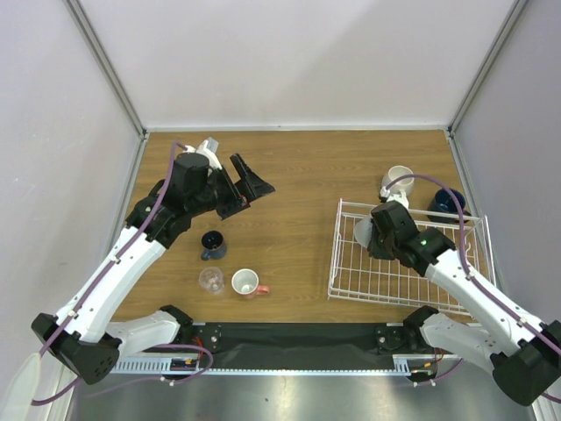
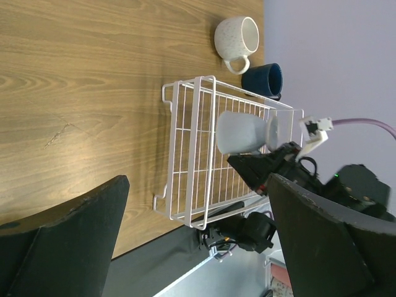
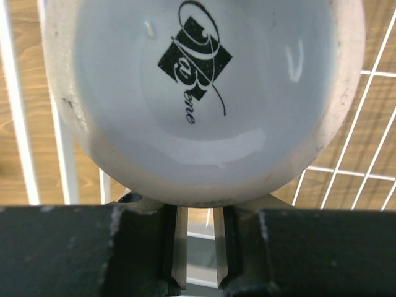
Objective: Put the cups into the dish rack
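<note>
Pale grey-blue mug [image 2: 240,133] points its mouth leftward, axis seemingly tilted.

We are looking past our left gripper [image 2: 198,185], whose two dark fingers [image 2: 68,247] are standing far apart. The right gripper [image 2: 263,162] is holding a pale grey-blue mug [image 2: 241,132] tilted upside down over the white dish rack [image 2: 175,148]. A cream mug [image 2: 235,37] and a dark blue mug [image 2: 263,79] are sitting together just past the rack on the wooden table [image 2: 80,80].

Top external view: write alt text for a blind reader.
The right end effector holds a grey-blue mug tilted upside down over the dish rack. The left end effector hangs open above the table; a dark blue mug, clear glass and pink cup stand near it, a cream mug and dark blue cup beyond the rack.
</note>
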{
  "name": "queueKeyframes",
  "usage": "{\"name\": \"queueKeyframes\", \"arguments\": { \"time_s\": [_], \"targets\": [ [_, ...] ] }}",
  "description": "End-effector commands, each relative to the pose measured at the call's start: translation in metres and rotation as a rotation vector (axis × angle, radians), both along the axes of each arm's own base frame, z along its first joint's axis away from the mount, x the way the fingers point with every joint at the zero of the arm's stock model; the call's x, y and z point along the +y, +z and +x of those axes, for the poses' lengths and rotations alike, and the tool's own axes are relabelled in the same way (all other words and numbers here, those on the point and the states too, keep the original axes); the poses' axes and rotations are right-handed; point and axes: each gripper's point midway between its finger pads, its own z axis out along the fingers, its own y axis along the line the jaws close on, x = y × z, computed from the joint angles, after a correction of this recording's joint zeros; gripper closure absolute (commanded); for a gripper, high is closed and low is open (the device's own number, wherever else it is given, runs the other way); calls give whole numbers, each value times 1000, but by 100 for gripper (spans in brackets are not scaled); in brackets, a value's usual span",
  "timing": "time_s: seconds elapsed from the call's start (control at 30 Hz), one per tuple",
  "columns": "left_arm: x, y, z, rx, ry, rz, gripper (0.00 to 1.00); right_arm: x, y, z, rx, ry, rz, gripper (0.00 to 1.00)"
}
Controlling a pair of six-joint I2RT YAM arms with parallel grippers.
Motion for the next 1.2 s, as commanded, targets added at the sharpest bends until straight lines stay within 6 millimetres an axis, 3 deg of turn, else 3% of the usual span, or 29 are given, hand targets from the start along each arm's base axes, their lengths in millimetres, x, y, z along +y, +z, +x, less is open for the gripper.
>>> {"name": "queueKeyframes", "arguments": {
  "time_s": [0.0, 0.27, 1.17],
  "targets": [
    [3, 13, -2, -34, 6, -22, 0, 10, 17, 37, -160, -14, 8, 100],
    [5, 7, -1, -11, 20, -39, 0, 30, 12, 49, -234, 39, -24, 100],
    [20, 13, 3, -12, 37, -34, 1, 38, -30, 63, -198, 42, -125, 100]
  ]
}}
